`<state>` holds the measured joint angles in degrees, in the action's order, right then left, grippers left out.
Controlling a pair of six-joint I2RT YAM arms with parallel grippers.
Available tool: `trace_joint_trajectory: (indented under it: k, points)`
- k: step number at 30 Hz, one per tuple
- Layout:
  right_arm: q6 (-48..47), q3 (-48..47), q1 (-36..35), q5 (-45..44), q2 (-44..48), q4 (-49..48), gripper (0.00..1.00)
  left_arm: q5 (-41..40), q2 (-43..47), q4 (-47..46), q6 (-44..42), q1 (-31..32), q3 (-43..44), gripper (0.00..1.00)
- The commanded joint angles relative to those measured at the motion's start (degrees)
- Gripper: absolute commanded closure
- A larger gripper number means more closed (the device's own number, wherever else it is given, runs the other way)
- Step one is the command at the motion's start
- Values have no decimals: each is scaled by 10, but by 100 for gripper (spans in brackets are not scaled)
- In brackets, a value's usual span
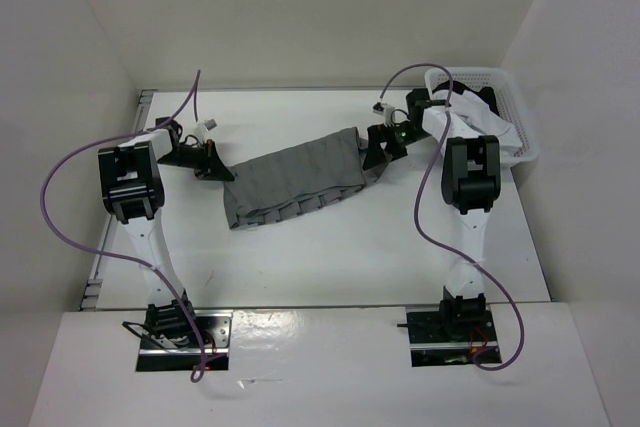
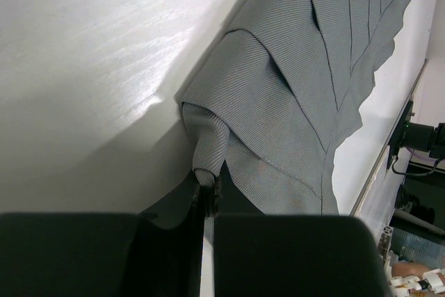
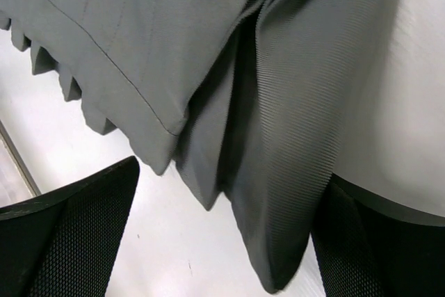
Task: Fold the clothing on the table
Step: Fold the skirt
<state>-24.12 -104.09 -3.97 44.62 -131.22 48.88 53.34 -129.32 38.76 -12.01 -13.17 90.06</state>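
The grey pleated clothing [image 1: 290,182] lies stretched across the middle of the white table [image 1: 330,257], running from lower left to upper right. My left gripper [image 1: 222,169] is at its left end, shut on a bunched corner of the cloth; in the left wrist view the clothing [image 2: 299,88] narrows to a roll pinched at the gripper [image 2: 207,186]. My right gripper [image 1: 375,157] is at the right end. There its fingers [image 3: 69,241] stand wide open on either side of a hanging corner of the clothing [image 3: 208,46], without closing on it.
A white lattice basket [image 1: 510,117] stands at the back right with a white-and-black garment [image 1: 470,107] in it, close behind the right arm. A metal rail [image 1: 105,257] runs along the table's left edge. White walls enclose the back and sides.
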Motion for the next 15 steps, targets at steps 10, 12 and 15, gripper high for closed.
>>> trace_joint_trajectory:
  k: [10, 12, 15]
  points:
    - [-1, -5, -21, 27, -13, -2, 1, -32, 16, 2, -30, -2, -22, 100]
    - [-1, -5, -21, 27, -13, -7, 1, -32, 16, 2, -30, -2, -22, 100]
    - [10, -10, -26, 27, -13, -7, 1, -32, 16, 2, -30, -2, -22, 100]
